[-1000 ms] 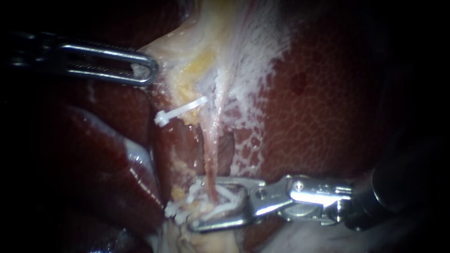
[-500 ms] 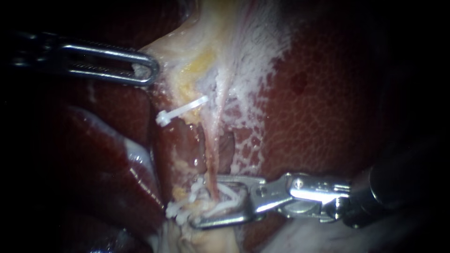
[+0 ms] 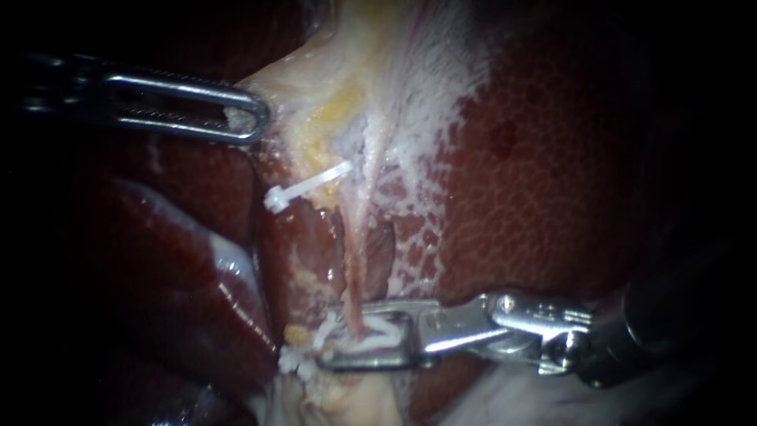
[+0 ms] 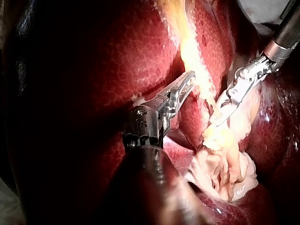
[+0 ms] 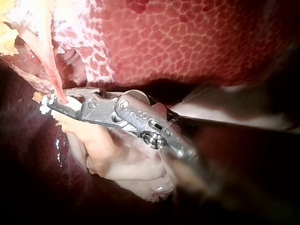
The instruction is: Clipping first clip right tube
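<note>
Left instrument [image 3: 251,122] jaws clamp pale tissue [image 3: 303,91], so right tube [image 3: 355,272] is taut. Right instrument [image 3: 337,335] jaws hold clip [image 3: 380,325] across it, approx perp.

Mottled dark-red liver [image 3: 552,181], yellow fat patch [image 3: 335,106], pale folded tissue [image 4: 225,166]

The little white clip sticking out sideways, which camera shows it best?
The endoscope view: the white clip shows whole, end to end, well above the right instrument. I cannot find it in the left wrist or right wrist view.
</note>
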`<state>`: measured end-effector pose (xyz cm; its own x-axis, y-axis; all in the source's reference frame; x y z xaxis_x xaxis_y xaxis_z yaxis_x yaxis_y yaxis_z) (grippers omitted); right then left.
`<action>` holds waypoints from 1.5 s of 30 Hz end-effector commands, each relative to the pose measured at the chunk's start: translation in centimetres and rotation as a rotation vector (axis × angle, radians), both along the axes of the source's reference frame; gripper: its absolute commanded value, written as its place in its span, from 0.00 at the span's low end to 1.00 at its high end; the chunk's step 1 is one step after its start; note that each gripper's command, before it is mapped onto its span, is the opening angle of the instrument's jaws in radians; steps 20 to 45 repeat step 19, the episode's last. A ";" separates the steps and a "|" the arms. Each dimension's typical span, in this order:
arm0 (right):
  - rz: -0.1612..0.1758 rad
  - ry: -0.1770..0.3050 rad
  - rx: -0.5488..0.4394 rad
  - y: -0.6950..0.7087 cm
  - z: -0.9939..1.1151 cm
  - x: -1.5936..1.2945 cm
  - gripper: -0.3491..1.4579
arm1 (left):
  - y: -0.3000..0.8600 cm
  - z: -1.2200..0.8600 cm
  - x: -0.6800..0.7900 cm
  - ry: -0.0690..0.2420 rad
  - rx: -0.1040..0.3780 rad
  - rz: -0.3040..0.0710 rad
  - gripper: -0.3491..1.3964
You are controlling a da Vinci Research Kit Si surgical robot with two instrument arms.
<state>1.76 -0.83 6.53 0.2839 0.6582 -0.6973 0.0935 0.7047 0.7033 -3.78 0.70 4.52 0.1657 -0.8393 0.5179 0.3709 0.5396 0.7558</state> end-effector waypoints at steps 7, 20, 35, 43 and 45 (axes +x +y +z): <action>-0.005 -0.004 -0.002 -0.01 0.01 0.01 0.09 | 0.00 0.00 0.00 -0.001 0.000 0.001 0.11; -0.006 -0.007 -0.003 -0.02 0.01 0.00 0.09 | 0.01 0.00 0.00 -0.001 0.000 0.001 0.11; -0.006 -0.007 -0.003 -0.02 0.01 0.00 0.09 | 0.01 0.00 0.00 -0.001 0.000 0.001 0.11; -0.006 -0.007 -0.003 -0.02 0.01 0.00 0.09 | 0.01 0.00 0.00 -0.001 0.000 0.001 0.11; -0.006 -0.007 -0.003 -0.02 0.01 0.00 0.09 | 0.01 0.00 0.00 -0.001 0.000 0.001 0.11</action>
